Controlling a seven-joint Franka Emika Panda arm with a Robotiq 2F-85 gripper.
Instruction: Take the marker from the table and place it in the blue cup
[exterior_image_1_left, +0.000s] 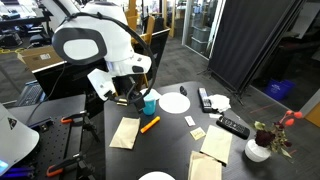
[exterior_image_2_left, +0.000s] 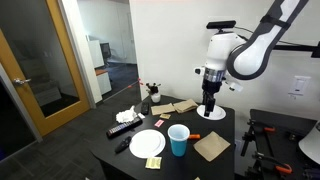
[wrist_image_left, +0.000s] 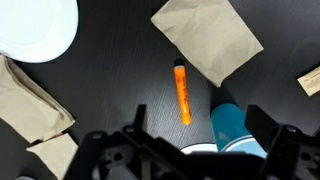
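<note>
The orange marker (wrist_image_left: 182, 95) lies flat on the black table (wrist_image_left: 110, 80); it shows in both exterior views (exterior_image_1_left: 149, 125) (exterior_image_2_left: 196, 136). The light blue cup (exterior_image_2_left: 178, 140) stands upright close to it, also seen in an exterior view (exterior_image_1_left: 150, 103) and at the lower right of the wrist view (wrist_image_left: 232, 128). My gripper (wrist_image_left: 200, 122) hangs above the table, open and empty, with the marker's near end and the cup between its fingers in the wrist view. It shows in both exterior views (exterior_image_1_left: 135, 97) (exterior_image_2_left: 209, 110), well above the table.
White plates (exterior_image_1_left: 174, 102) (exterior_image_2_left: 147, 144) (wrist_image_left: 35, 28), brown napkins (exterior_image_1_left: 125, 132) (wrist_image_left: 207, 38) (exterior_image_2_left: 211, 147), black remotes (exterior_image_1_left: 232, 126) (exterior_image_2_left: 123, 128), yellow sticky notes (exterior_image_1_left: 197, 133) and a white flower vase (exterior_image_1_left: 258, 150) lie around on the table.
</note>
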